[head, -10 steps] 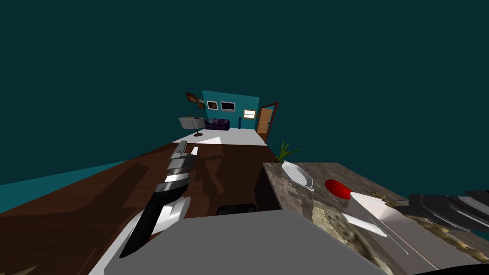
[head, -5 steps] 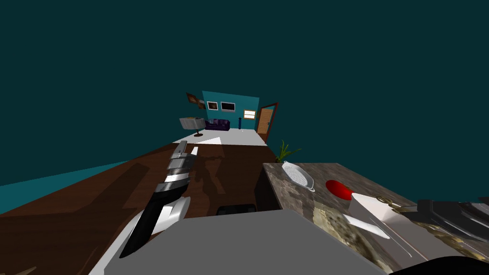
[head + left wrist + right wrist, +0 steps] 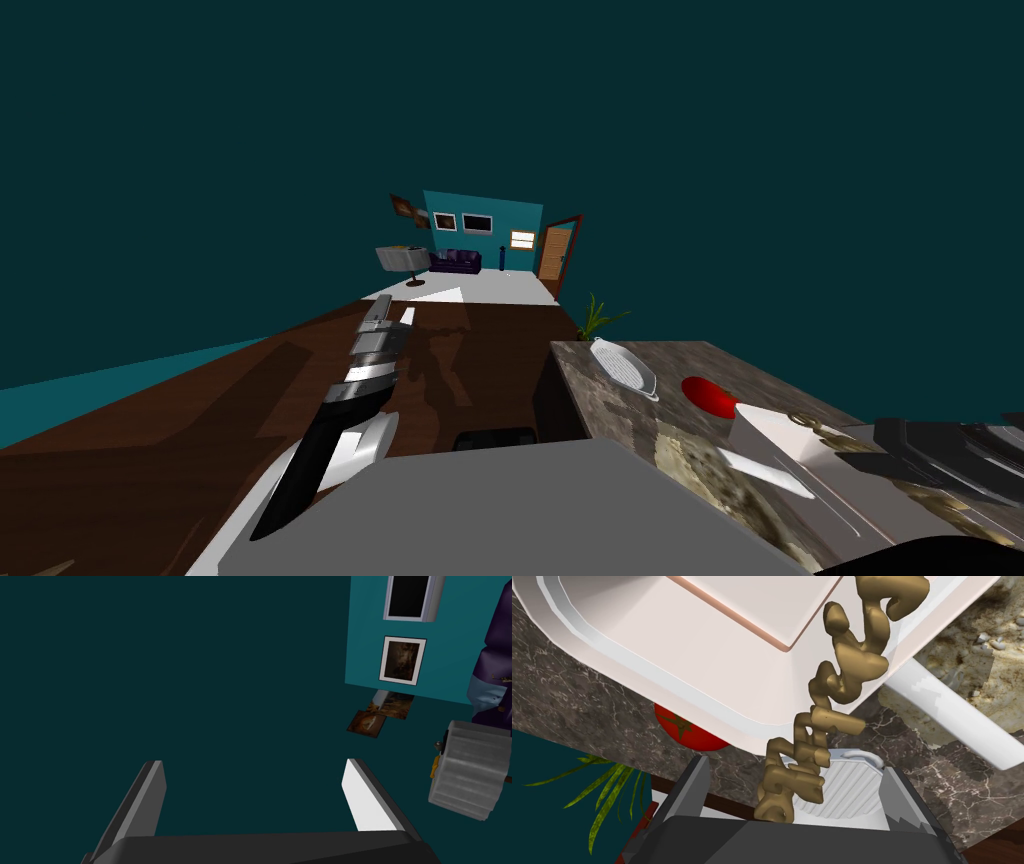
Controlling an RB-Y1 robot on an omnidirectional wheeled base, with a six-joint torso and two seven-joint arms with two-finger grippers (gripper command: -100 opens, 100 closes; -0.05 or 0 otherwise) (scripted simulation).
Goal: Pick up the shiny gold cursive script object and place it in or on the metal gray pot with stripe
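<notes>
Apparently the placing is nearly done: the script (image 3: 832, 701) is seen over the rim of the pot (image 3: 662, 651), unclamped between the spread fingers of the right gripper (image 3: 795, 766), so a clean retreat is called for; the left gripper (image 3: 252, 762) is spread too.

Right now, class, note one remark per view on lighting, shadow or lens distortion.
Head view: the wide lens slants the stone counter; an arm's shadow falls on the brown floor. Left wrist view: one finger of the left gripper is lit white, the other dim grey. Right wrist view: the gold script object looks matte, without glare.
</notes>
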